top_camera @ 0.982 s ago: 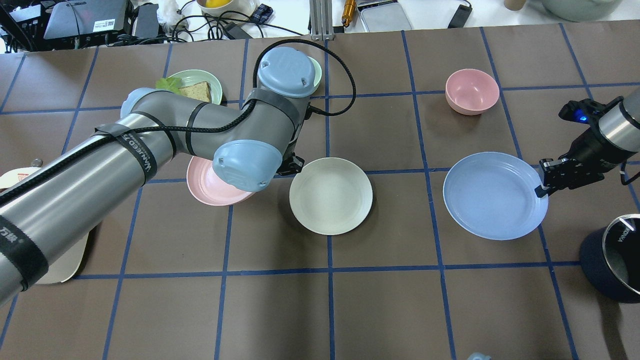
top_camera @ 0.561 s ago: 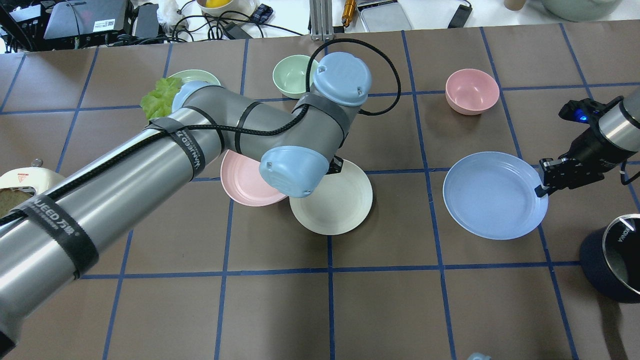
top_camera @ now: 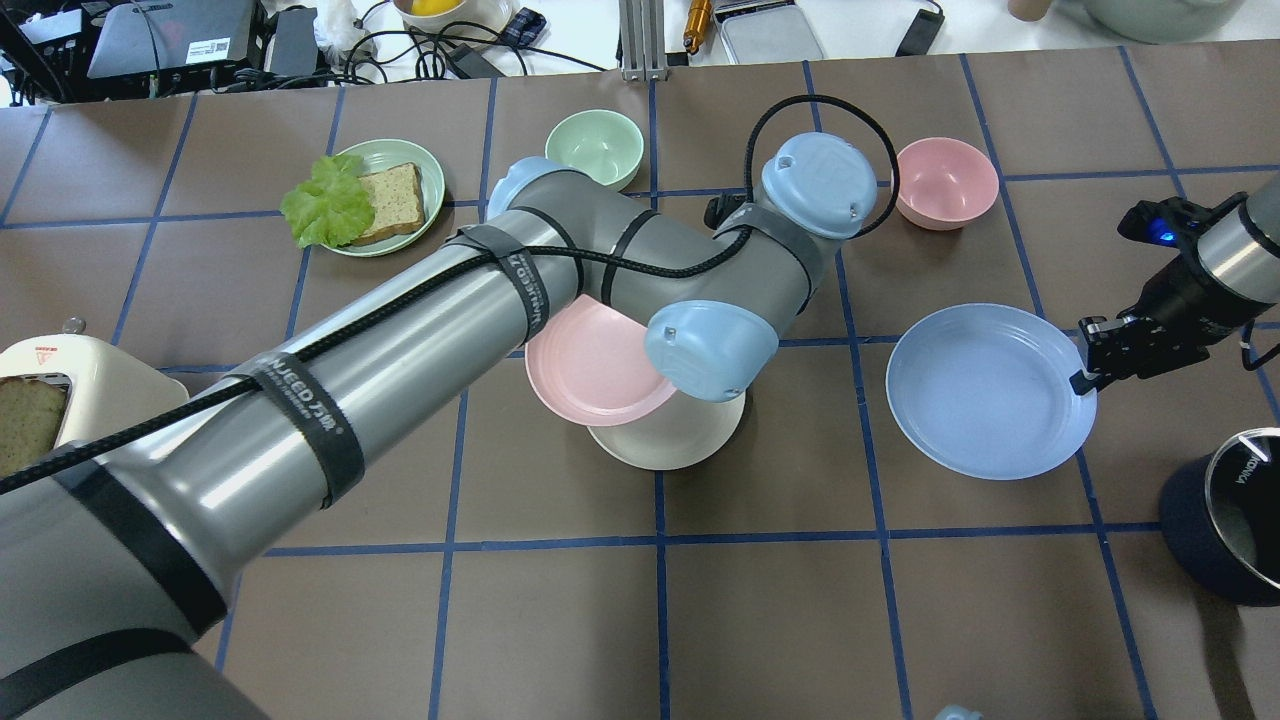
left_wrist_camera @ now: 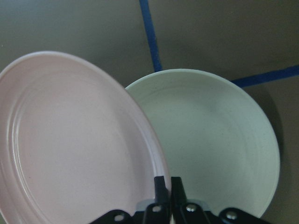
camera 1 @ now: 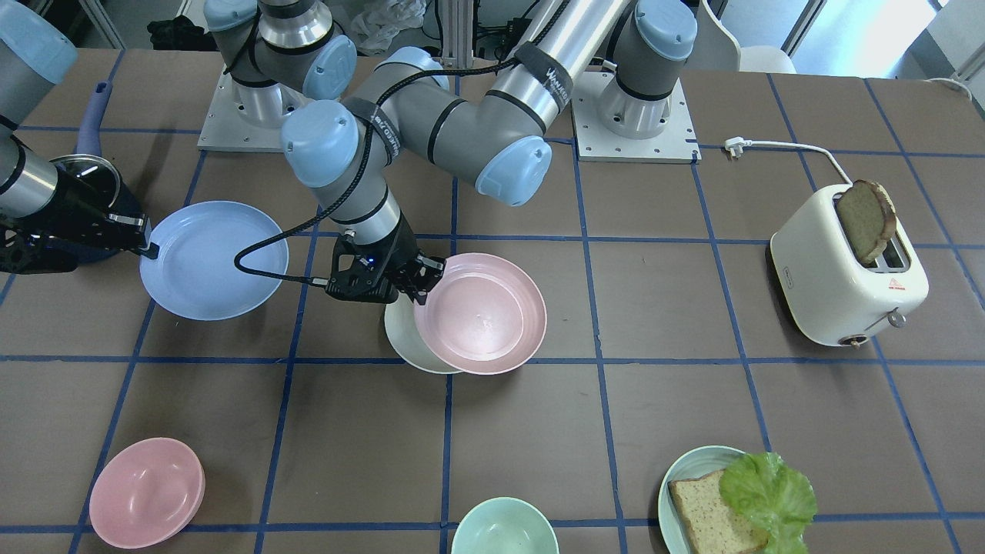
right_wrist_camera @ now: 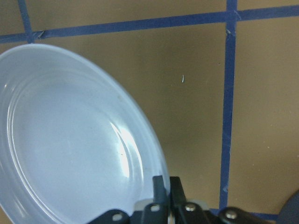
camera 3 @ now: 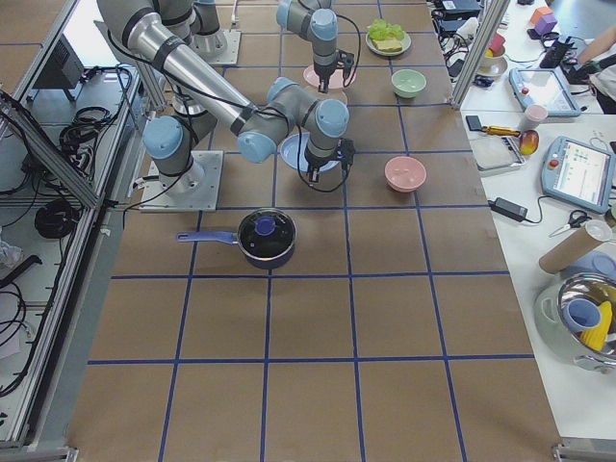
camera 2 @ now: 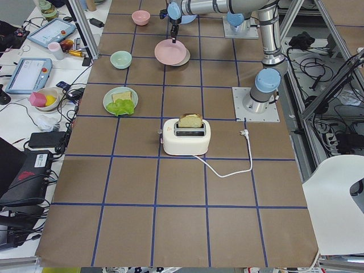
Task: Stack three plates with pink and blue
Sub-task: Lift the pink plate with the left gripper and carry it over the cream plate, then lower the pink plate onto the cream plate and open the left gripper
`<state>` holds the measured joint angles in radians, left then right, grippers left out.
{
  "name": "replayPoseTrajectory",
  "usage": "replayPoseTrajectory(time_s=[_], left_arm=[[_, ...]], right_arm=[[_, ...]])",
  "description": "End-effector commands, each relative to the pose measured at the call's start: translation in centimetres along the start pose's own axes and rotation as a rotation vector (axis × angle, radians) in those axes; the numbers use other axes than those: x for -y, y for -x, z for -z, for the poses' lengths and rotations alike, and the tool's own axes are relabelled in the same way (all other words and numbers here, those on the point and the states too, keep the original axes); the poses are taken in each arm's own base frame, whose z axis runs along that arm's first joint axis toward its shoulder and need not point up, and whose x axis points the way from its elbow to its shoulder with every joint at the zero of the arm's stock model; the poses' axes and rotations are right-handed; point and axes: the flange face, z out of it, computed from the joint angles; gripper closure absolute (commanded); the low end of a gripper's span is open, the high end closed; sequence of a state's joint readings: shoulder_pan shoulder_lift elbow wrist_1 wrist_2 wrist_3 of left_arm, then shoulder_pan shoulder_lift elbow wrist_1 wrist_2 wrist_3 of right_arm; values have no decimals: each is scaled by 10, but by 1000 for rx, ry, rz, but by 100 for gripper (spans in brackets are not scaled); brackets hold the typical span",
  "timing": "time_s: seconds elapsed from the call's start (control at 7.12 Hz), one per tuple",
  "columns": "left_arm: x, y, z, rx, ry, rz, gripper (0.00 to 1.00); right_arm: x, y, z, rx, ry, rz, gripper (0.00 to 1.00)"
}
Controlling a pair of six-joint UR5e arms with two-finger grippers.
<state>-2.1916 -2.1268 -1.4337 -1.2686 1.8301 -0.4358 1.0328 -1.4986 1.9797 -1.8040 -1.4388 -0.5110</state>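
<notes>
Partly hidden: cream plate point(camera 1: 400, 338) under pink plate point(camera 1: 481, 314).

L gripper point(camera 1: 425, 277) pinching pink plate point(camera 1: 481, 314), R gripper point(camera 1: 151, 248) pinching blue plate point(camera 1: 212, 261)

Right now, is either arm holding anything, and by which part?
The left gripper pinches the pink plate by its rim; the right gripper pinches the blue plate by its rim.

Plates: 4. These are the pink plate point(camera 1: 481, 315), cream plate point(camera 1: 402, 345), blue plate point(camera 1: 208, 261) and teal plate point(camera 1: 668, 483), the last nearest the toaster point(camera 1: 839, 285).
Bowls: 2, the pink bowl point(camera 1: 146, 492) and green bowl point(camera 1: 504, 532).
Bread: 2, an upright slice point(camera 1: 866, 219) in the toaster and a flat slice point(camera 1: 699, 504).
Lettuce leaf point(camera 1: 769, 492): 1.
Lidded pot point(camera 3: 267, 238): 1.
Toaster: 1.
</notes>
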Motion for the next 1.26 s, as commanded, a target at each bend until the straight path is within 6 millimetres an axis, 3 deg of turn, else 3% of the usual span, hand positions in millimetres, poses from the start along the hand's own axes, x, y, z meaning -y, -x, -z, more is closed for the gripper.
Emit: replayPoseTrajectory(time_s=[0.0,0.56,1.12], left_arm=[[5,-38,-11,52,24,20,100],[-4,-66,-41,74,64,128,100],[-3,-69,-49,74,75,128,100]], right_arm=[[0,0,0,-1,-1,1,100],[0,0,-2,-4,6,-1,100],[0,-1,-1,-2,5,-3,100]])
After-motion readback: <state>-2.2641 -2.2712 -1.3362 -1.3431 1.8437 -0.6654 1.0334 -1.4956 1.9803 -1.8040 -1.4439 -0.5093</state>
